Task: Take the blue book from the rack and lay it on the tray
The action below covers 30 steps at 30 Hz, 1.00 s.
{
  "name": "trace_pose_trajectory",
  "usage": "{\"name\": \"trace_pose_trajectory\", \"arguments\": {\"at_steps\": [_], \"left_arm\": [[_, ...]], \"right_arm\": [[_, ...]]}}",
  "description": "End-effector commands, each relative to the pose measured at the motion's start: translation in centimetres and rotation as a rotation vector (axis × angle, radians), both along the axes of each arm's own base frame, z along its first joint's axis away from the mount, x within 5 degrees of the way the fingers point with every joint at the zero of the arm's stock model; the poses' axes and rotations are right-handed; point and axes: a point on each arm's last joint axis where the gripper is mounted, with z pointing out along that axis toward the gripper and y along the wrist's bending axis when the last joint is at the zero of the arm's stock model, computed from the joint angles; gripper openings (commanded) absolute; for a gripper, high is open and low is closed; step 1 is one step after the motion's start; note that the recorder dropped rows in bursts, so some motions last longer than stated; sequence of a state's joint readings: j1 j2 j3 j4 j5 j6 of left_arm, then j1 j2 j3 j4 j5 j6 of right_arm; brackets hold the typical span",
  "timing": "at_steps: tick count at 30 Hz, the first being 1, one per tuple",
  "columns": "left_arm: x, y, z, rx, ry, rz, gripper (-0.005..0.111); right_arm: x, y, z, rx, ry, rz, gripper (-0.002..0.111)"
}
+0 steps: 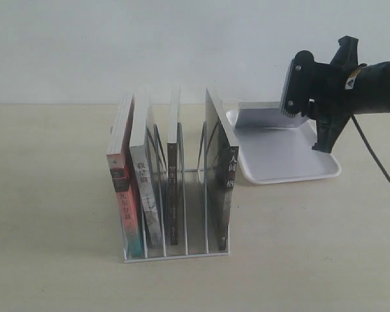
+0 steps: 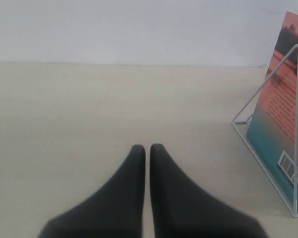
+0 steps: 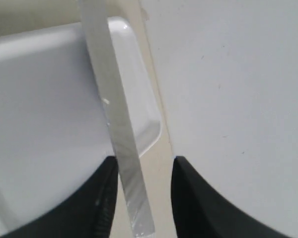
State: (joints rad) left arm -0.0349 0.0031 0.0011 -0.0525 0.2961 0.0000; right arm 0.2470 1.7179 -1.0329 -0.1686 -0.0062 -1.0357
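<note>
Two grippers show, and only one is busy. The right gripper [image 3: 144, 161], at the upper right of the exterior view, is turned on its side over the tray [image 1: 279, 153]. Its jaws stand wider than the thin book [image 3: 112, 116] between them: the pale page edge lies against one finger, with bare table [image 2: 64, 124] showing between it and the other, so I judge the hold loose. No cover colour shows, so calling it the blue book is my reading. It tilts over the tray's far part, probably for laying flat; whether it touches the tray I cannot tell. The left gripper [image 2: 147, 147], pressed together and empty, is held up beside the rack [image 1: 175, 256], seemingly parked clear. Counted: one tray, one rack, four books standing in it, and a fifth at the gripper.
</note>
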Motion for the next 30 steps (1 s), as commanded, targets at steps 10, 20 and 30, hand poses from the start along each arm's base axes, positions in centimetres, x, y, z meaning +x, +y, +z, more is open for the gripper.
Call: {"name": "trace_pose_trajectory", "arguments": {"at_steps": [10,20,30], "left_arm": [[0.0,0.0,0.1,-0.004,-0.008,0.002,0.004],[0.0,0.0,0.1,-0.004,-0.008,0.002,0.004],[0.0,0.0,0.1,-0.004,-0.008,0.002,0.004]], "right_arm": [[-0.5,-0.5,-0.3,-0.008,0.093,-0.039,0.035],[-1.8,-0.9,2.3,0.408,0.173,-0.355,0.000],[-1.8,-0.9,2.5,0.426,0.162,-0.358,0.000]]}}
